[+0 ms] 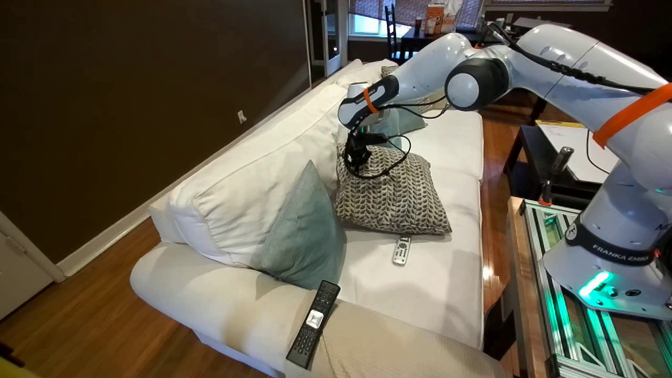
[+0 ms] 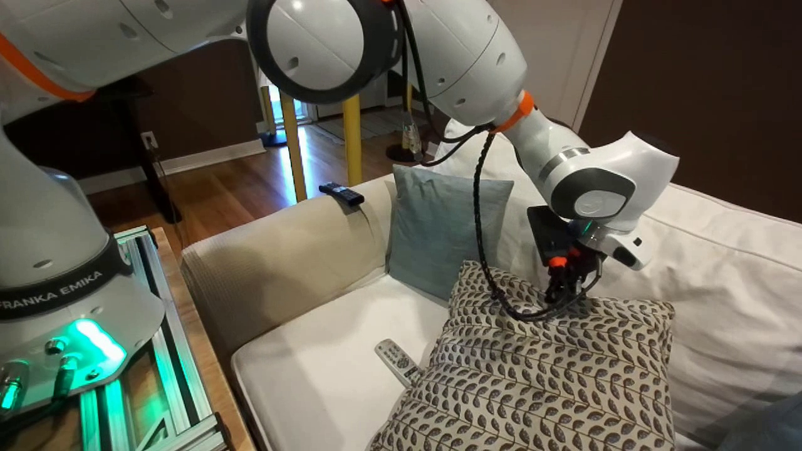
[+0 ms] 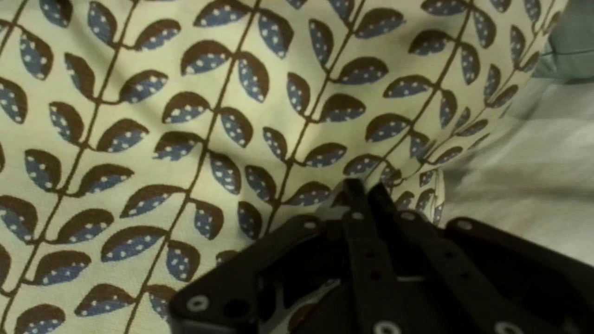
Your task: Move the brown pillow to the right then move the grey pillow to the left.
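The brown pillow, a cushion with a brown leaf pattern, lies tilted against the sofa back in both exterior views and fills much of the wrist view. My gripper is at its upper edge near the sofa back, also in an exterior view. In the wrist view the gripper's fingertips are close together with a fold of its fabric between them. One plain blue-grey pillow leans in the near sofa corner. Another grey pillow is partly hidden beyond the brown one.
A silver remote lies on the seat beside the brown pillow's lower edge. A black remote lies on the sofa arm. White back cushions line the sofa. Another patterned cushion is at the far end.
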Tool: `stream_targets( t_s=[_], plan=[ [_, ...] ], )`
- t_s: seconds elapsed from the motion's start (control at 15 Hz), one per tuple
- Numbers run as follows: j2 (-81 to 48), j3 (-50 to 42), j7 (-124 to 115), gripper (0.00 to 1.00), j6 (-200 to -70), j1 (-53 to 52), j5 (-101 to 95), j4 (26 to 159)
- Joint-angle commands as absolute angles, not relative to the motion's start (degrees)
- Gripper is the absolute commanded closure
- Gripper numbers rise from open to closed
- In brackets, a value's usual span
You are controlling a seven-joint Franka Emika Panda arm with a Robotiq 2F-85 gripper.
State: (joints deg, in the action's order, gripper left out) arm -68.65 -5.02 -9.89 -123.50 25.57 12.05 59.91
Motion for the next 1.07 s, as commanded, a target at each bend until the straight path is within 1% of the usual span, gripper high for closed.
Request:
stream_targets(
  t_s=[0.0,0.47,0.8,1.0],
  plan=[
    [-67.15,-0.49,-6.19,1.0,-122.44,29.94,16.89,60.83],
    [-60.58,3.98,-2.48,0.99,-124.83,33.91,20.84,66.87],
    [-51.58,5.43,1.1,0.99,-128.19,35.34,21.61,76.39],
    [-46.5,7.96,3.56,0.99,-132.71,37.41,25.19,82.81]
  ],
)
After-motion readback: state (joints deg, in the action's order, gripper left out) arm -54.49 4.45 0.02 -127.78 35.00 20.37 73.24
